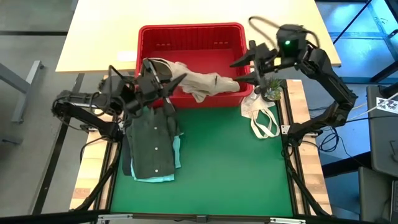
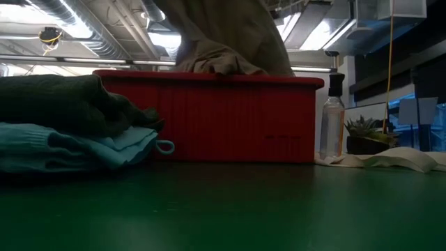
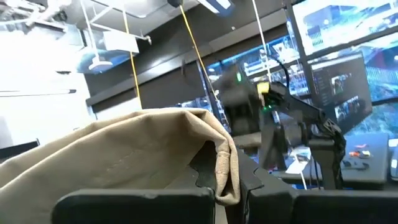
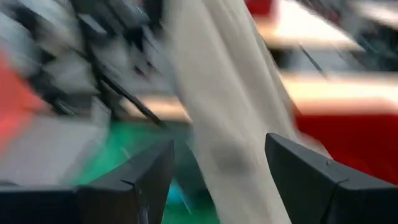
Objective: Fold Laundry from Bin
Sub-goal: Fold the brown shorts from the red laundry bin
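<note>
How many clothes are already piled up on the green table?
2 that I can see: a dark olive green garment on top, and a light teal garment under it, on the green table's left side. More may be hidden underneath.

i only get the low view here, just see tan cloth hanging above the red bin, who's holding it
Observer: The left pincer is shut on the beige garment, lifting one end over the bin.
Operator: and the right one
Observer: The right pincer is open at the cloth's other end, by the bin's right wall; the cloth hangs beyond its fingertips, not clamped.
Operator: whats in that pile on my left
Observer: From above, the olive garment lies spread on top of the teal one, on the green mat.
</note>
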`<state>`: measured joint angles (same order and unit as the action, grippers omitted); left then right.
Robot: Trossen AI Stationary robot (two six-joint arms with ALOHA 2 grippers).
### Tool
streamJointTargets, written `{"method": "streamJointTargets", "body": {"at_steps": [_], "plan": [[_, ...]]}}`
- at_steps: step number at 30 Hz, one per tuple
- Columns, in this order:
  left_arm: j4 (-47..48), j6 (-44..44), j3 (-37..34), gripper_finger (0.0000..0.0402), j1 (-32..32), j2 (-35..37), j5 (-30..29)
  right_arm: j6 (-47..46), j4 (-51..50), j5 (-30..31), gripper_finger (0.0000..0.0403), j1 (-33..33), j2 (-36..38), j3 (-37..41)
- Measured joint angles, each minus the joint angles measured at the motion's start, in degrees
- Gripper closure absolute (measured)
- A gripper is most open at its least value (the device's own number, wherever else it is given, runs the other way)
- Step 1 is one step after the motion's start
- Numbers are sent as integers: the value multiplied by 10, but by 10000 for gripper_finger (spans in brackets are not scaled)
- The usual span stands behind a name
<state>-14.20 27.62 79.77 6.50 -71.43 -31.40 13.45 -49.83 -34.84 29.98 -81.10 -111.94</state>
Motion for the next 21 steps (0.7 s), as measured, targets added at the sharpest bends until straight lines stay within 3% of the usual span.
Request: {"method": "streamJointTargets", "body": {"at_steps": [7,9,16,21], "plan": [[0,4,0,401,0,10,-8,35,-216,228,151,-11,-10,4],[0,14,0,401,0,10,-11,35,-224,263,151,-15,-13,17],[4,15,0,401,0,10,-11,34,-220,299,151,-15,-16,102],[4,15,0,401,0,10,-11,14,-185,409,151,-15,-16,175]]}}
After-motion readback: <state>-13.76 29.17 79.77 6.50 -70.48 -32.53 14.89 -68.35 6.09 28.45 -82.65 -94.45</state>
